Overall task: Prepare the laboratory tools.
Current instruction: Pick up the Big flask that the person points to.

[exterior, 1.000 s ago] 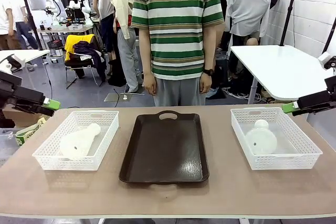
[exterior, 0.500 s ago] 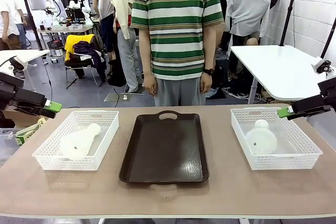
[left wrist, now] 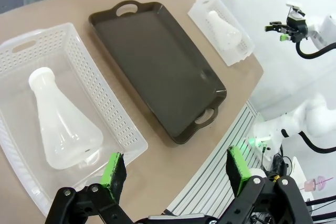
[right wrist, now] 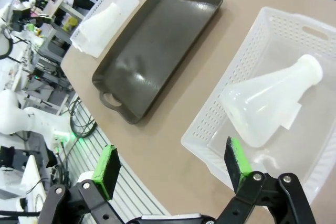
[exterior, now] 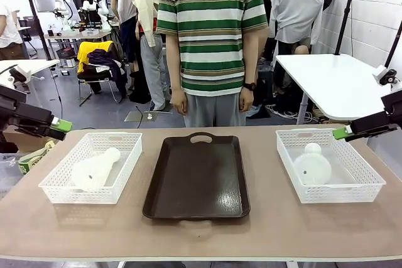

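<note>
Left gripper (left wrist: 175, 171), jaws wide and empty: steer toward frame left for flask (left wrist: 63, 124) lying on its side in white basket (left wrist: 21, 56), long axis running up the frame, neck uppermost, base nearest pads (left wrist: 113, 174).

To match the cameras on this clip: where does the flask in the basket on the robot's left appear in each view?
Front view: flask lies on its side in the basket at picture left.
Left wrist view: flask at lower left, in the near basket.
Right wrist view: flask at upper left, in the far basket.
Shared landmark: the dark brown tray, beside that basket in every view.
</note>
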